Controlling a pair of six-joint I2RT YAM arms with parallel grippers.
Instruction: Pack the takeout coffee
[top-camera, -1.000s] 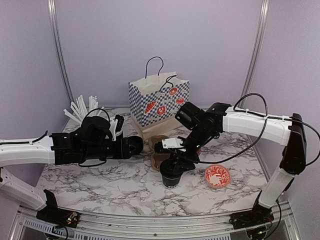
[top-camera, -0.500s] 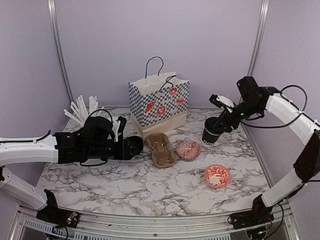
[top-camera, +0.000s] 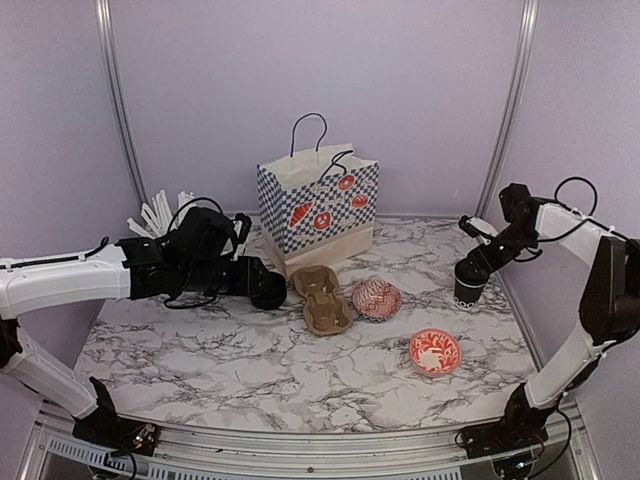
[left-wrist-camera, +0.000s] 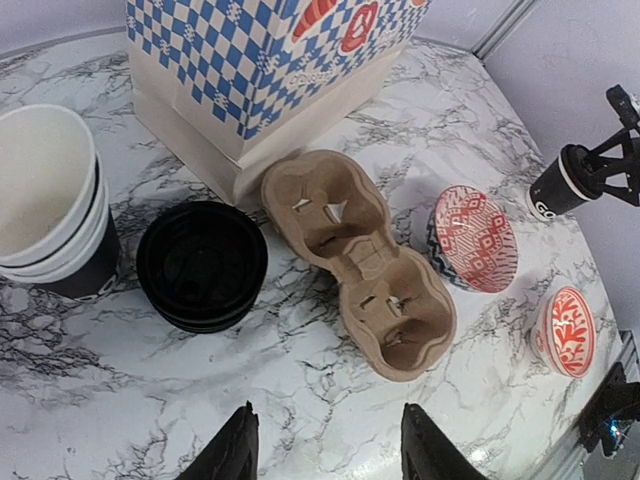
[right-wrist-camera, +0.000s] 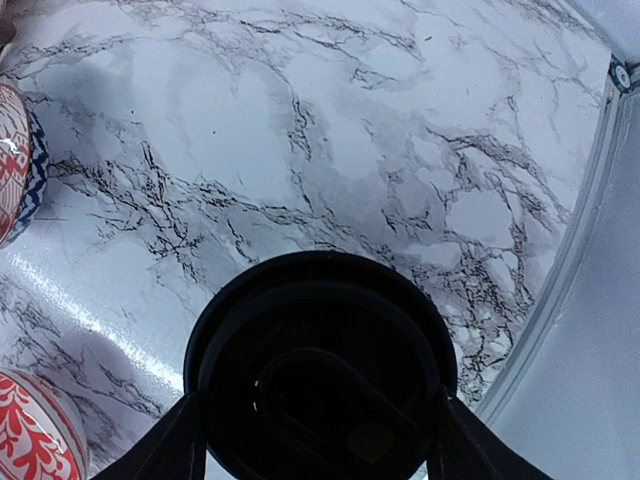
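My right gripper (top-camera: 480, 260) is shut on a takeout coffee (top-camera: 467, 284), a black cup with a black lid, at the table's far right; whether it touches the table I cannot tell. In the right wrist view the lid (right-wrist-camera: 320, 375) fills the space between my fingers (right-wrist-camera: 165, 450). My left gripper (top-camera: 245, 278) is open and empty, hovering above the table (left-wrist-camera: 330, 452). Ahead of it lie a stack of black lids (left-wrist-camera: 202, 265), a stack of empty black cups (left-wrist-camera: 45, 200) and a brown pulp cup carrier (left-wrist-camera: 360, 265). The held cup also shows in the left wrist view (left-wrist-camera: 558, 185).
A blue-checked paper bag (top-camera: 318, 205) stands at the back centre behind the carrier (top-camera: 322, 297). A patterned bowl (top-camera: 377, 298) lies beside the carrier, another (top-camera: 435, 351) nearer the front right. White wrapped straws (top-camera: 160, 215) stand at the back left. The frame post (top-camera: 505, 110) is near the right arm.
My right arm has carried the lidded cup from the front centre away to the far right of the table. My left arm has shifted slightly back.
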